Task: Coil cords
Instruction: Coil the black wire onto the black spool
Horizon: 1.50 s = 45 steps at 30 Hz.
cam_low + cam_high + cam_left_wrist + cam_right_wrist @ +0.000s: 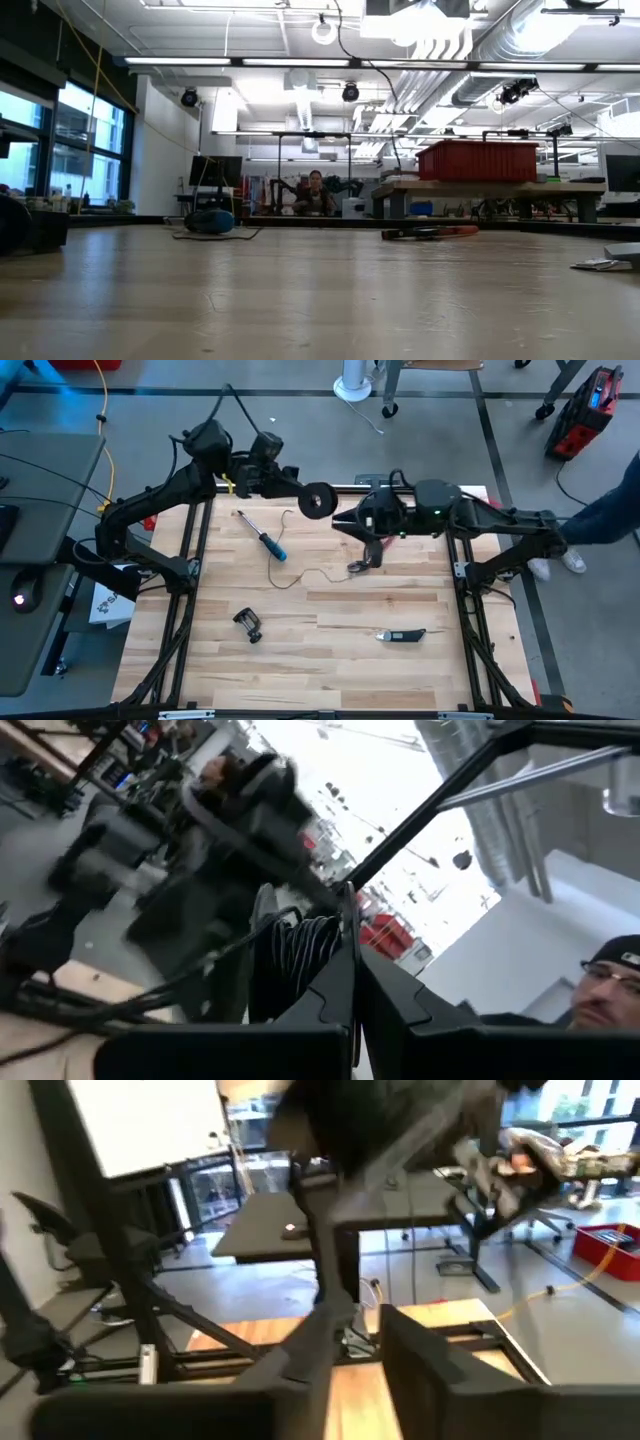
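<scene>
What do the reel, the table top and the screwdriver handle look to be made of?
Reel: matte black, probably plastic; no shine, held off the table by the shut left gripper.
Table top: pale wood planks, visible grain and seams.
Screwdriver: blue handle, likely plastic or rubber; thin pale shaft, probably metal.

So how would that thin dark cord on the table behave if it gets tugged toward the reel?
Probably limp: the cord lies in loose wavy bends on the table, so it should trail rather than push. It looks hair-thin, likely light and prone to snagging. The reel, held by the left hand, is round, so it would roll if dropped.
</scene>
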Tool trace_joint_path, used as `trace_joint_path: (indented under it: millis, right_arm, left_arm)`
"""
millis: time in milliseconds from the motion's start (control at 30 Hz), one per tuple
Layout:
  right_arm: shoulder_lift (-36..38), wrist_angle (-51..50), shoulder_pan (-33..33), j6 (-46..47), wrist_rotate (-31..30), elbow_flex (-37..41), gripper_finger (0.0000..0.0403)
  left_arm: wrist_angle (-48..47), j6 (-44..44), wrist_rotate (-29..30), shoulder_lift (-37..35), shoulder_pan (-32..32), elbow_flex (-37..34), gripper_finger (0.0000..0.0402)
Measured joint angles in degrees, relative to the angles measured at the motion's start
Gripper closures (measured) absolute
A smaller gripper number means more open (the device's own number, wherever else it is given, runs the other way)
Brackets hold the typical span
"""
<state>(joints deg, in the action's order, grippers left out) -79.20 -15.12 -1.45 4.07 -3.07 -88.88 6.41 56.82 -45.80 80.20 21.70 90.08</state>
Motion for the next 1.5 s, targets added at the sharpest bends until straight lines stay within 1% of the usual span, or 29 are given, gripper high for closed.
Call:
trace_joint_path:
  millis: [100,200,300,367,433,533,733,867,1133,1300,1500]
  right_arm:
    - [-2.9,1.6,0.0,-3.5,-3.2,0.0,0.0265]
    - [-5.4,4.6,-0.1,-9.4,-9.9,0.0,0.022]
    - [-6.9,7.0,-0.1,-13.3,-17.5,0.0,0.0198]
    - [-7.2,8.5,-0.2,-14.4,-20.4,0.0,0.0196]
    - [-7.2,11.1,-0.2,-14.8,-21.6,0.0,0.0199]
    - [-7.1,14.5,-0.3,-15.8,-21.7,0.0,0.0206]
    - [-8.1,15.6,0.0,-14.2,-20.9,0.0,0.0235]
    - [-10.0,17.4,0.0,-16.1,-21.0,0.0,0.025]
    - [-11.2,19.8,0.3,-16.6,-24.4,0.0,0.026]
    - [-11.1,20.6,0.1,-16.6,-24.5,0.0,0.0292]
    - [-11.1,20.9,-0.2,-16.6,-24.5,0.0,0.0347]
  left_arm:
    - [1.8,1.0,0.0,0.0,0.1,0.0,0.0401]
    - [3.7,1.7,0.0,0.0,0.0,0.0,0.0401]
    - [4.6,1.9,0.1,-0.2,0.0,0.0,0.0401]
    - [4.7,2.1,0.3,-0.3,0.0,0.0,0.0401]
    - [5.7,2.1,0.3,-0.4,0.0,0.0,0.0401]
    - [8.6,2.6,0.4,-0.4,0.0,0.0,0.0401]
    - [10.6,2.6,0.4,-0.4,0.0,0.0,0.0401]
    - [11.6,2.6,0.5,-0.4,0.0,0.0,0.0401]
    - [12.1,3.1,0.5,-0.6,0.0,0.0,0.0401]
    - [13.3,3.1,0.5,-0.7,0.1,0.0,0.0401]
    - [13.3,3.0,0.6,-0.8,0.1,0.0,0.0401]
